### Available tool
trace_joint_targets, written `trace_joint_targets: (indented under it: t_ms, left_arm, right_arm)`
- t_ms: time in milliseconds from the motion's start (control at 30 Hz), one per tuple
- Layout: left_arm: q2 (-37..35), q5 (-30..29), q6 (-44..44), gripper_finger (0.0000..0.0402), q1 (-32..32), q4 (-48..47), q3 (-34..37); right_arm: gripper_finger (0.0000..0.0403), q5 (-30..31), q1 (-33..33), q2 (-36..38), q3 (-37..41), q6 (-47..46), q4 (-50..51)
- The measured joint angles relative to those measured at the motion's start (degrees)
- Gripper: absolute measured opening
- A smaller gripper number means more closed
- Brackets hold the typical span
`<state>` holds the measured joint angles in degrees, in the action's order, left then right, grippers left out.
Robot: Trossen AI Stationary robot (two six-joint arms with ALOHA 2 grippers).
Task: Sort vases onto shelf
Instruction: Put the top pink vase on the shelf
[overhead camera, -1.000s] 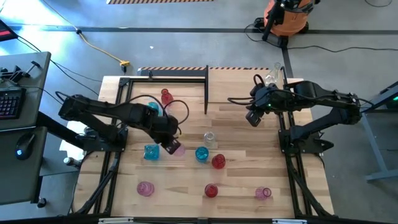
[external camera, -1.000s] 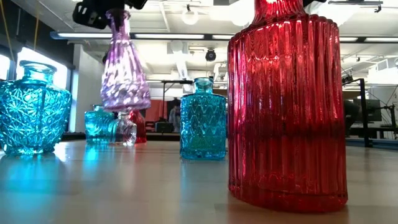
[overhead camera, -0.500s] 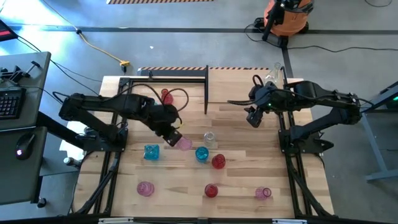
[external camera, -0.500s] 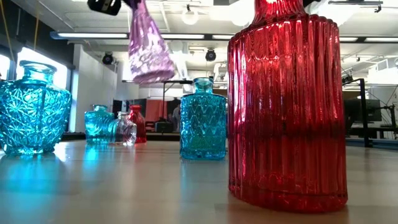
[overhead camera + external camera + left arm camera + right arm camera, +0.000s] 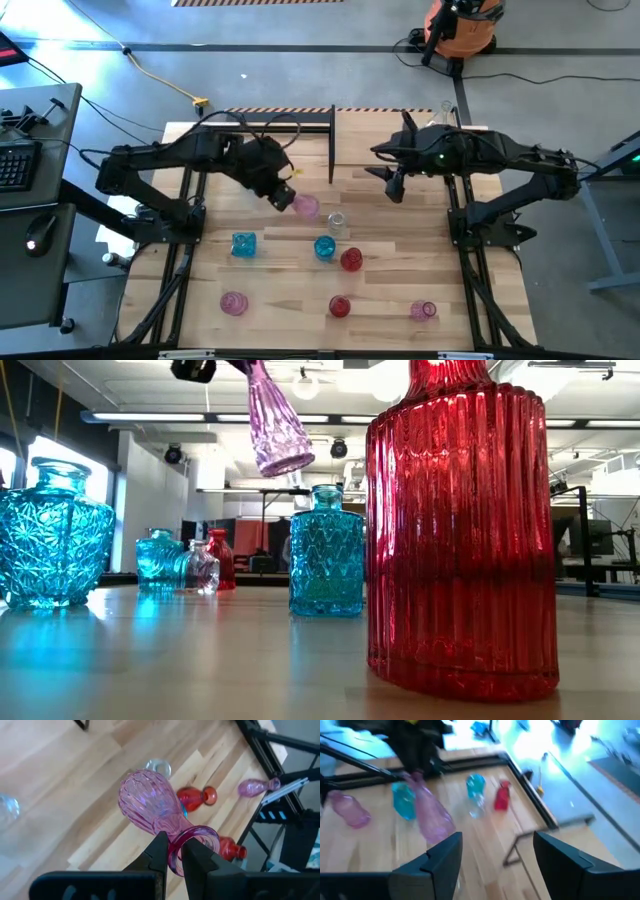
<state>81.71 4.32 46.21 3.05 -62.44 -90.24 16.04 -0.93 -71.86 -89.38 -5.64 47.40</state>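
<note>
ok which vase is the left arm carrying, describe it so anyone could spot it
Start at the left gripper, above the middle of the table. It is shut on the rim of a ribbed pink vase. This is the only vase in the air, tilted; the rest stand or lie on the wood.

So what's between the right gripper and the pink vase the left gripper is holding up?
In the high view, only bare tabletop lies between the right gripper and the pink vase.
</note>
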Motion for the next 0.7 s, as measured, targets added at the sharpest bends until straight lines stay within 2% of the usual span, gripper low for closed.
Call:
trace_joint_targets:
  t_ms: [367, 700]
  left_arm:
    - [0.0, -0.04, -3.06, 0.0023, 3.65, 7.68, 0.0]
    - [0.0, -0.05, -4.55, 0.0023, 4.57, 14.12, 0.0]
  right_arm:
    - [0.0227, -0.43, 0.02, -5.74, 0.02, 8.77, -8.18]
    - [0.0226, -1.16, 0.03, -11.05, 0.02, 10.7, -12.93]
